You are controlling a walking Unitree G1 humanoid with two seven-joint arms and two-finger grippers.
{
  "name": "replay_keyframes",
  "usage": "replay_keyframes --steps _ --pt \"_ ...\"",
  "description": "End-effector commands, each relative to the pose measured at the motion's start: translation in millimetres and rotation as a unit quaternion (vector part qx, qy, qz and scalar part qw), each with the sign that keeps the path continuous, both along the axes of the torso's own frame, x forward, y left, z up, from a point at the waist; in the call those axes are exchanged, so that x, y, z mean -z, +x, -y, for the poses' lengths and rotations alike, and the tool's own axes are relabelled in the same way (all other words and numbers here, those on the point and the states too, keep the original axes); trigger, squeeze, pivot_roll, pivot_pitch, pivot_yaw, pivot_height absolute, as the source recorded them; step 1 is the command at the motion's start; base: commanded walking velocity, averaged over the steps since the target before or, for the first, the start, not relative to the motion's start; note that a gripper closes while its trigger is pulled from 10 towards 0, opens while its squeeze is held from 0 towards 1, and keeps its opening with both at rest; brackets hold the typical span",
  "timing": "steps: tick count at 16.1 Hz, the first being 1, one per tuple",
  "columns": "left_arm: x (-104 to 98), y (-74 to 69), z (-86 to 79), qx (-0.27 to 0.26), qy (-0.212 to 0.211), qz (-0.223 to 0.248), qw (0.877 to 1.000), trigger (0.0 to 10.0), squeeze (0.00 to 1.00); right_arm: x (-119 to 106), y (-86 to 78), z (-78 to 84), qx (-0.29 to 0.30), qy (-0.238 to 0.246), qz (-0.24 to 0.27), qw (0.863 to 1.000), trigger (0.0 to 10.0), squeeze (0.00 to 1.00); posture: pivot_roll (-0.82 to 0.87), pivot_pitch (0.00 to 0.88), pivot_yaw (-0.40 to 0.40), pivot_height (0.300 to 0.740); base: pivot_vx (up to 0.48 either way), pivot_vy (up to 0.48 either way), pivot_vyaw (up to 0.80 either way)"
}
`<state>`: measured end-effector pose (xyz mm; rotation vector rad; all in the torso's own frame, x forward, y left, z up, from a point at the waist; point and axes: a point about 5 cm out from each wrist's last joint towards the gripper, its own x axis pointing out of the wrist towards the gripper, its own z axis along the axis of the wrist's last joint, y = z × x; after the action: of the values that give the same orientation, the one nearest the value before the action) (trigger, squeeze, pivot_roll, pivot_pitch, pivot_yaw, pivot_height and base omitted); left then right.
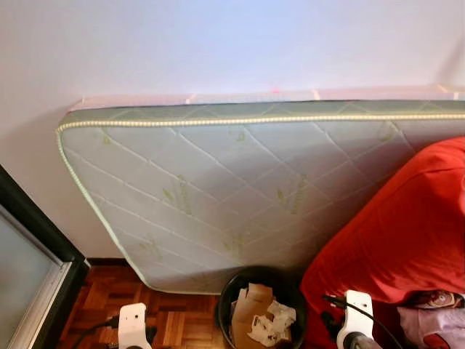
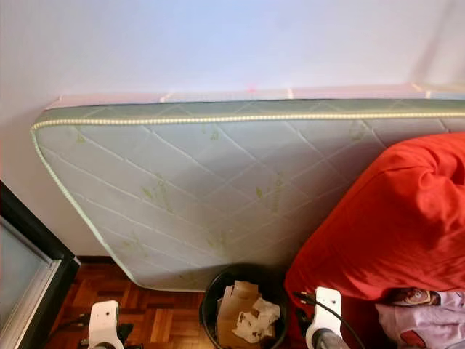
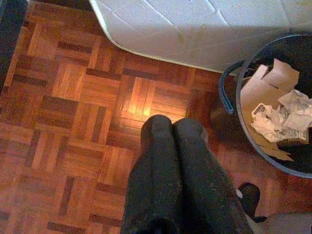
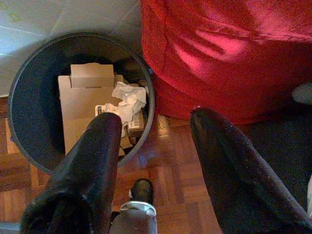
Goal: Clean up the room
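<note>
A black round bin (image 1: pixel 227 297) stands on the parquet floor in front of me, holding flattened cardboard (image 4: pixel 85 100) and crumpled white paper (image 4: pixel 127 100). My right gripper (image 4: pixel 156 124) hangs open at the bin's right side, beside the red beanbag (image 1: pixel 407 225). Nothing is between its fingers. My left gripper (image 3: pixel 173 127) is shut and empty, above bare parquet to the left of the bin (image 3: pixel 273 97). Both wrists show low in the eye views.
A quilted mattress (image 1: pixel 240 189) leans on its side against the white wall behind the bin. A dark-framed glass door (image 1: pixel 29 276) stands at the left. Pink and purple clothes (image 1: pixel 436 320) lie at the lower right by the beanbag.
</note>
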<state>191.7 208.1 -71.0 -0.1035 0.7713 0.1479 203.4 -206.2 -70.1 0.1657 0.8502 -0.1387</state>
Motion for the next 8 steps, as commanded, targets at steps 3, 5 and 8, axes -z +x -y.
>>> replay_keyframes --steps 3,5,8 --pt "7 -10.2 3.8 -0.003 -0.001 -0.023 1.000 10.0 0.00 7 -11.5 -1.9 0.000 -0.002 -0.019 1.000 10.0 0.00 0.05 0.000 0.019 0.740 0.000 0.000 0.00" --pt "8 -12.7 5.3 -0.006 -0.003 -0.023 1.000 10.0 0.00 9 -15.7 -4.3 -0.010 -0.003 -0.033 0.999 10.0 0.00 0.05 0.000 0.017 0.740 0.000 0.000 0.00" --pt "12 -19.2 6.7 -0.005 -0.003 -0.035 0.999 10.0 0.00 10 -17.6 -6.2 -0.013 0.006 -0.029 0.999 10.0 0.00 0.03 0.000 0.021 0.740 0.000 0.000 0.00"
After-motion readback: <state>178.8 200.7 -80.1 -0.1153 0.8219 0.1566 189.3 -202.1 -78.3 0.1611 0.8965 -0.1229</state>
